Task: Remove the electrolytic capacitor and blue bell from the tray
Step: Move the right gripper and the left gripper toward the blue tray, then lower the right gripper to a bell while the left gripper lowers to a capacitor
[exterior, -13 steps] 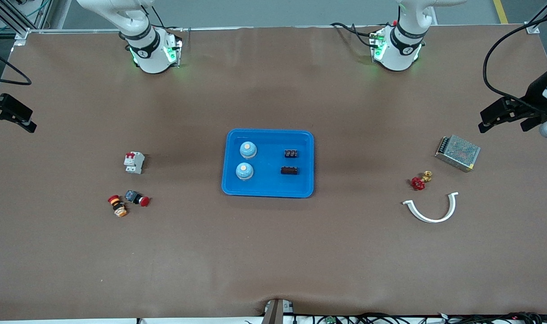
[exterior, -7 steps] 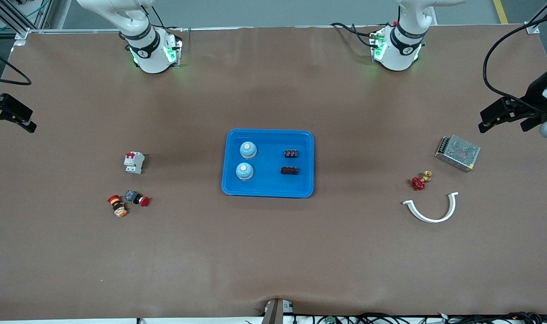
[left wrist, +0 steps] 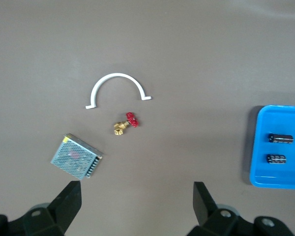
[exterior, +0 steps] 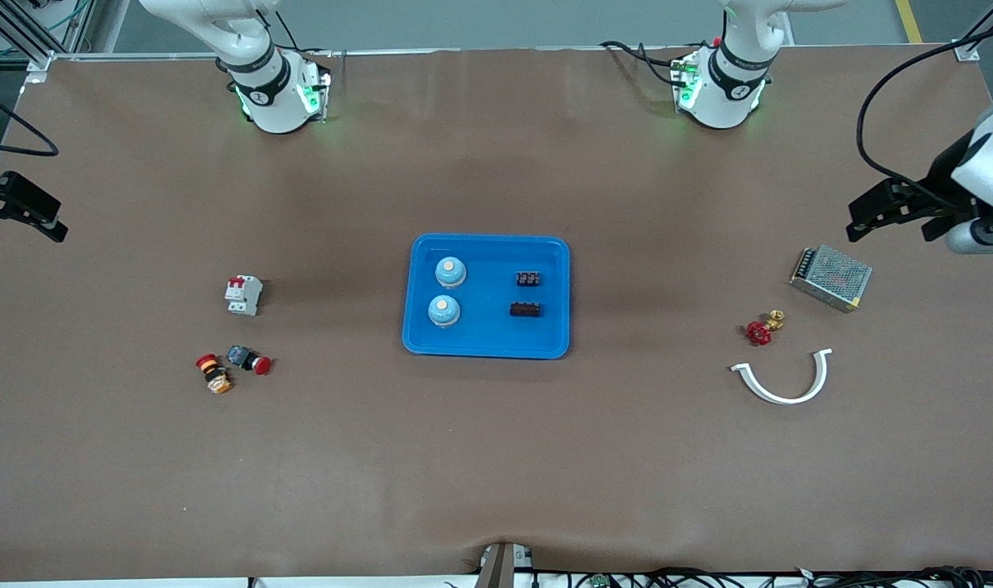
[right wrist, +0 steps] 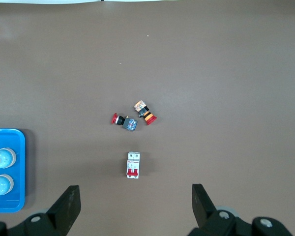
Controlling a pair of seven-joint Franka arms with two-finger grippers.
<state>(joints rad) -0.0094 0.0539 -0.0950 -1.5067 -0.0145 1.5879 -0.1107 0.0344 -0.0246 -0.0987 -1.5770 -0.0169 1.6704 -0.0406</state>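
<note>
Blue tray (exterior: 487,347) mid-table (exterior: 496,457), between both end effectors, carrying two bells (exterior: 443,310) and two capacitors (exterior: 526,309). Left end effector (exterior: 892,214) over the table's edge, wide open, empty. Right end effector (exterior: 19,208) likewise.

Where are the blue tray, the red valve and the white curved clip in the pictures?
blue tray (exterior: 487,339): front view, on the bare floor near its lower rim.
red valve (exterior: 759,332): front view, on the red handwheel.
white curved clip (exterior: 782,398): front view, on the middle of the arc.
</note>
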